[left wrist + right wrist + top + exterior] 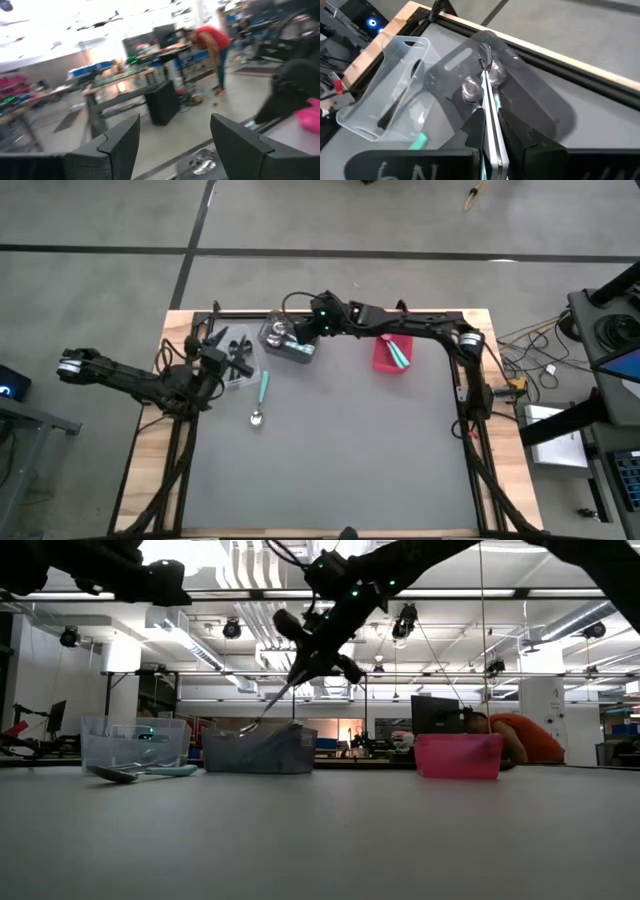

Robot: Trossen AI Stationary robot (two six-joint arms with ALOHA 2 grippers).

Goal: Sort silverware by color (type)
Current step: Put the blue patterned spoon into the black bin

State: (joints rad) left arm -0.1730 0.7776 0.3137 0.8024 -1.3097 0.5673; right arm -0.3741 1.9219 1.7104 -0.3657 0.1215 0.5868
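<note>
Well along, by the look of it. Right claw (490, 131) clamped on a silver spoon (489, 107), poised above the dark grey bin (288, 340) at upper centre of the high view; two or three silver spoons visible inside already, exact count unclear. Black spoons, at least two, lying in the clear bin (235, 360) at upper left. In the red bin (392, 354), upper right, two teal-handled spoons as far as can be made out. Only one teal-handled spoon (261, 399) left loose on the tabletop (340, 460), just below the clear bin. Left claw (172, 145) spread open, empty, near the clear bin. Remaining, probably: dropping the held spoon, moving that last loose one.
</note>
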